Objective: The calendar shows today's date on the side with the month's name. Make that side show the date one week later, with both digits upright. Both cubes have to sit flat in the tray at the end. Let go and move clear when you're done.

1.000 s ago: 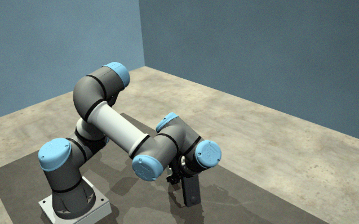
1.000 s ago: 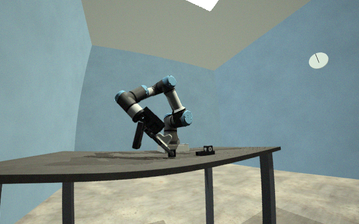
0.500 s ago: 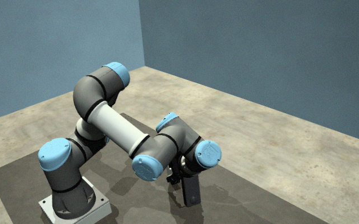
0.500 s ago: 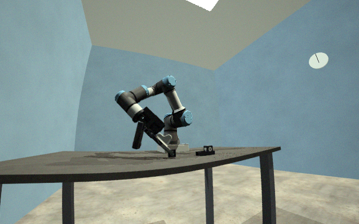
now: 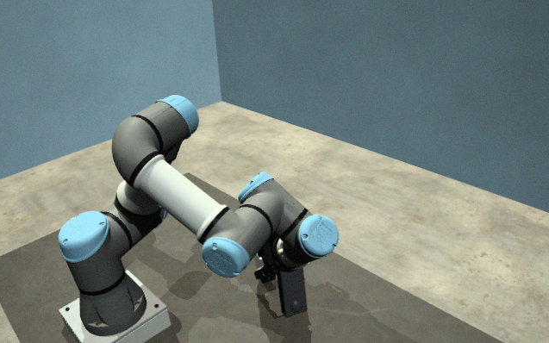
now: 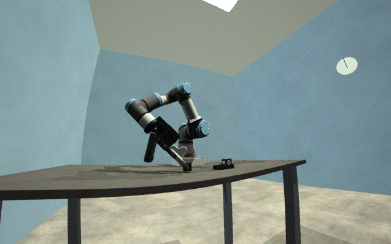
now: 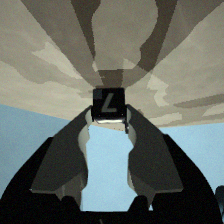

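My gripper (image 6: 186, 165) (image 7: 109, 106) is shut on a black cube (image 6: 188, 168) (image 7: 106, 95). The cube is low at the table top; whether it touches is hard to tell. In the wrist view the face towards the camera shows a pale mark like a 7 turned over. In the exterior view the tray (image 6: 216, 167) stands to the right of the gripper. A second black cube (image 6: 225, 159) sits in its right part, with a 0 on one face and an unreadable mark on the other. The tray's left part holds no cube. The tray is not visible in the top view.
The arm's pale base plate (image 5: 154, 313) (image 6: 203, 160) stands on the table behind the gripper. A dark block hangs at the wrist beside the fingers. The table's edge (image 6: 150, 189) runs along the front in the exterior view.
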You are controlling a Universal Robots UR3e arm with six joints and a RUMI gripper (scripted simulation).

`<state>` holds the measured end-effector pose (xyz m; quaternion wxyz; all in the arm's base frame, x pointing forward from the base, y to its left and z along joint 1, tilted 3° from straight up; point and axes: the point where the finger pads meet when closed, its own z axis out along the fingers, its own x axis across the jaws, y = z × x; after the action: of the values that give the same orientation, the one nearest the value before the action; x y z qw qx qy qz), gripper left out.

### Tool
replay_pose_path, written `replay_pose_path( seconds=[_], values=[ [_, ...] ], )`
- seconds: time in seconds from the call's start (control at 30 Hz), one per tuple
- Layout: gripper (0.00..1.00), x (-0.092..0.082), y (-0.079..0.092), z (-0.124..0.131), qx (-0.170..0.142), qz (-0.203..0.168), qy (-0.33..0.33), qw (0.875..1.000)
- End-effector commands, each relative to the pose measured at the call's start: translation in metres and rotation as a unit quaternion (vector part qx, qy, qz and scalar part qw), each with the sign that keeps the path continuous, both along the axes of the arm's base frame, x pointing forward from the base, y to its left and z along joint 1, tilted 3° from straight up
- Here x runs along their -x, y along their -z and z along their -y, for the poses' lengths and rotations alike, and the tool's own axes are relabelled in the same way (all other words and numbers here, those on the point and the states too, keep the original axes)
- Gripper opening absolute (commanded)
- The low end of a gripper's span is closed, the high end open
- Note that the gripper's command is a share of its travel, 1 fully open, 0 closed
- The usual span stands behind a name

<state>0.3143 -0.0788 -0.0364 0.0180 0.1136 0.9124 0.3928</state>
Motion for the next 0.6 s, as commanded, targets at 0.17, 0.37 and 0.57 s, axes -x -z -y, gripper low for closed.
replay_pose_path(
  seconds=[0.17, 0.37, 0.57],
  values=[
    [0.11, -0.0004, -0.0003, 0.0006, 0.001, 0.001, 0.0, 1.0],
    [0.11, -0.0003, 0.0008, 0.0006, 0.001, 0.001, 0.0, 1.0],
    [0.11, -0.0002, 0.0032, 0.0005, 0.001, 0.001, 0.0, 1.0]
  ],
)
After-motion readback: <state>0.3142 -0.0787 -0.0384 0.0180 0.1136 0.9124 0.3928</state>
